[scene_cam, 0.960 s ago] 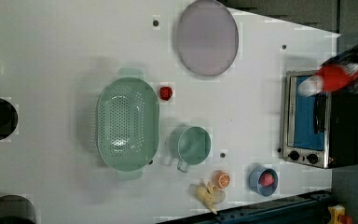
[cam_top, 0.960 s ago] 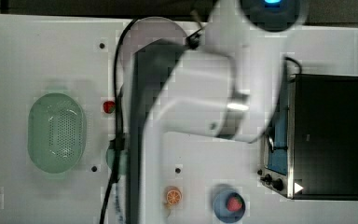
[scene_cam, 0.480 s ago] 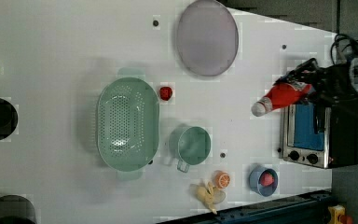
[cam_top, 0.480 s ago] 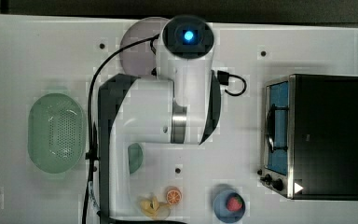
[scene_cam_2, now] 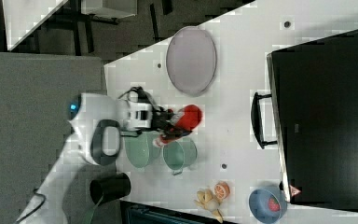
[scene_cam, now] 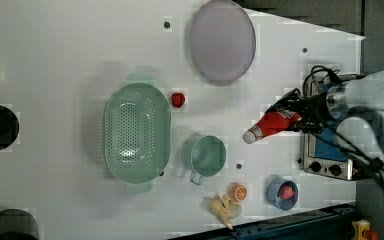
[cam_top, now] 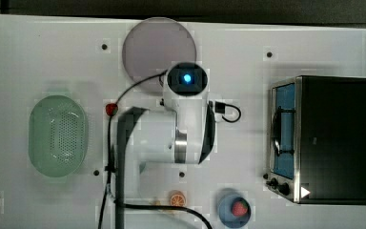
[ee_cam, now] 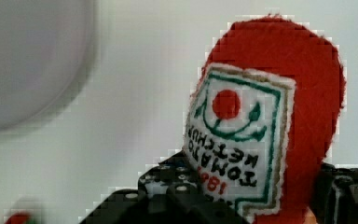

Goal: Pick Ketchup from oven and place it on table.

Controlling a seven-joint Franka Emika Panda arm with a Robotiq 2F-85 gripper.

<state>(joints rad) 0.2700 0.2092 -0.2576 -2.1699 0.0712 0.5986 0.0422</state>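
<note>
Your gripper [scene_cam: 300, 114] is clamped on the tilted Ketchup [scene_cam: 272, 122] above the table [scene_cam: 80, 40]; release now and it may topple onto the mug [scene_cam: 204, 156].

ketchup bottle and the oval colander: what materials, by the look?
Ketchup: likely plush fabric, fuzzy red body with a stitched cloth label and white cap. Colander: probably plastic, matte pale green, evenly perforated with moulded handles.

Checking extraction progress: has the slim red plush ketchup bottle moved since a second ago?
Yes. In the left view, the slim red plush ketchup bottle has travelled leftward, away from the boxy toaster oven, now over the white table.
</note>
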